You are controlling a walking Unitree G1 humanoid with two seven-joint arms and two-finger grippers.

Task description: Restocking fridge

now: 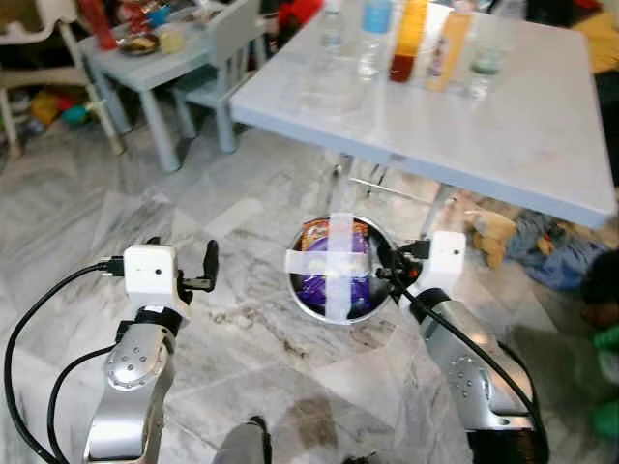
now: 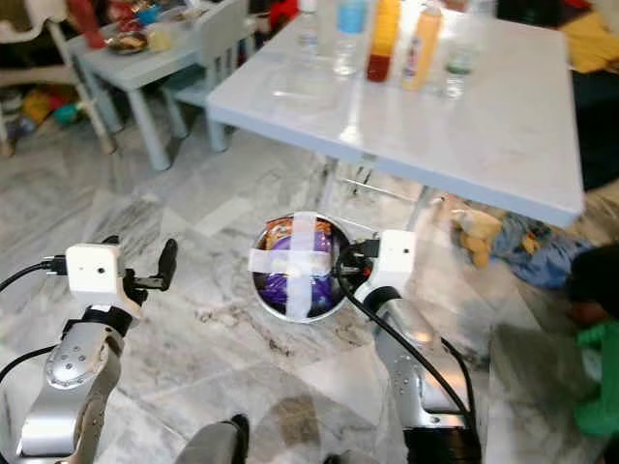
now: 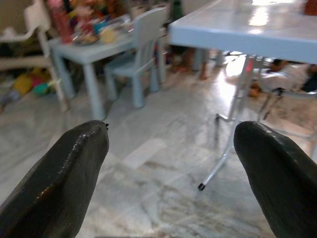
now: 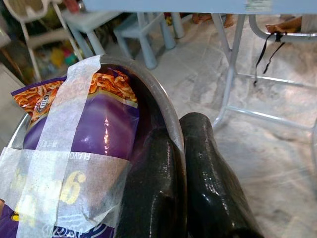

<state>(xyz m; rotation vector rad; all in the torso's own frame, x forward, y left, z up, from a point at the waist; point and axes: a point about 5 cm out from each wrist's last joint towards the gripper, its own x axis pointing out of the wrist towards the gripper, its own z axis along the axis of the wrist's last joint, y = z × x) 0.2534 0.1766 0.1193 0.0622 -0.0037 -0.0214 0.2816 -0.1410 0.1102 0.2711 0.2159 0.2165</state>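
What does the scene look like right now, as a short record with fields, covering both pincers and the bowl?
right pincer: shut on the rim of the metal bowl, held above the floor
bowl contents: purple snack packet under crossed white tape
left pincer: open, holding nothing
ahead: light blue table with bottles
far left: small table and chair
floor: grey marble

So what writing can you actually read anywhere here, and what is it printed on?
"9": a large yellow digit, seen through the tape on the purple snack packet in the metal bowl held by the right gripper.
A line of small print above it: too blurred to read.
Labels on the bottles on the table: too small to read.
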